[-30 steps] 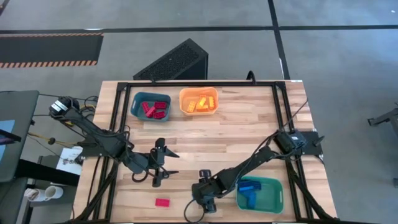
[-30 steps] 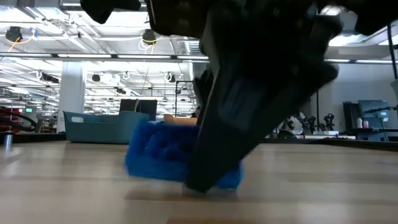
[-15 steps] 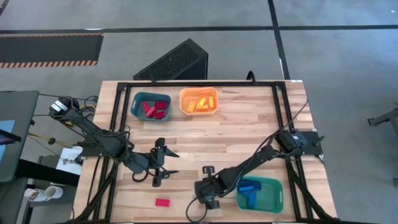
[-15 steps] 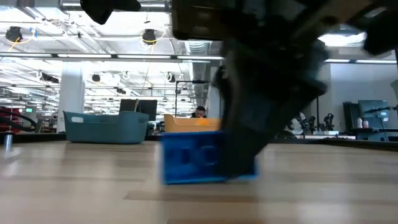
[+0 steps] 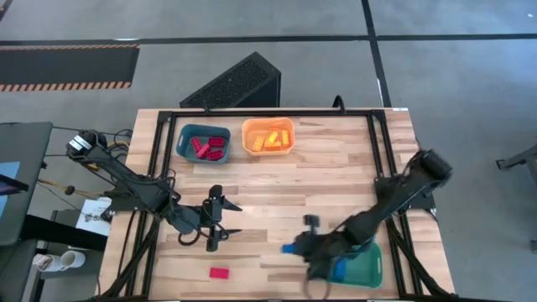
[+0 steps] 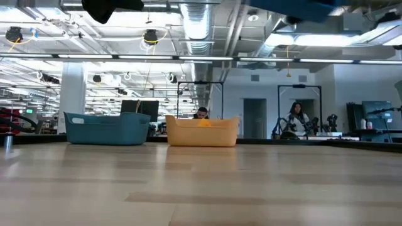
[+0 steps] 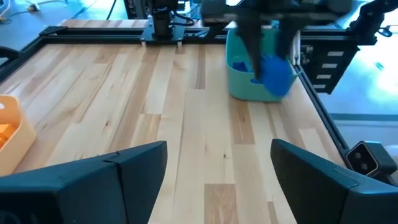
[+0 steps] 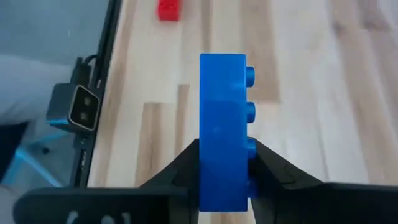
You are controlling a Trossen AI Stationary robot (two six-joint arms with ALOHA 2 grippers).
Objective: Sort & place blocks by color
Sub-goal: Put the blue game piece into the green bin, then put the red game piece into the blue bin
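My right gripper (image 5: 300, 248) is shut on a blue block (image 8: 222, 118) and holds it in the air over the near part of the table, just left of the green bin (image 5: 362, 267). That bin has other blue blocks (image 5: 338, 270) in it. The left wrist view shows the held blue block (image 7: 275, 71) in front of the bin. A red block (image 5: 220, 272) lies flat on the table near the front edge. My left gripper (image 5: 220, 220) hovers open left of centre, with nothing between its fingers. My right gripper pinches the blue block between its two fingers (image 8: 268, 167), one on the studded face (image 8: 249, 149) and one on the opposite face. It holds the end nearest the wrist, and the rest sticks out past the fingertips. The fingers slant down from the right. The block is lifted clear of the table.
A teal bin (image 5: 204, 144) with red blocks and an orange bin (image 5: 268, 137) with yellow and orange blocks stand at the far edge. A black frame (image 5: 159, 168) runs around the tabletop. Bare wood (image 5: 319, 184) lies between the bins and the arms.
My right gripper has shut on the blue block where it lay near the front edge. It has then lifted the block clear of the table and carried it up and toward the right edge, up to the green bin. In the low view it has gone out of the top of the picture.
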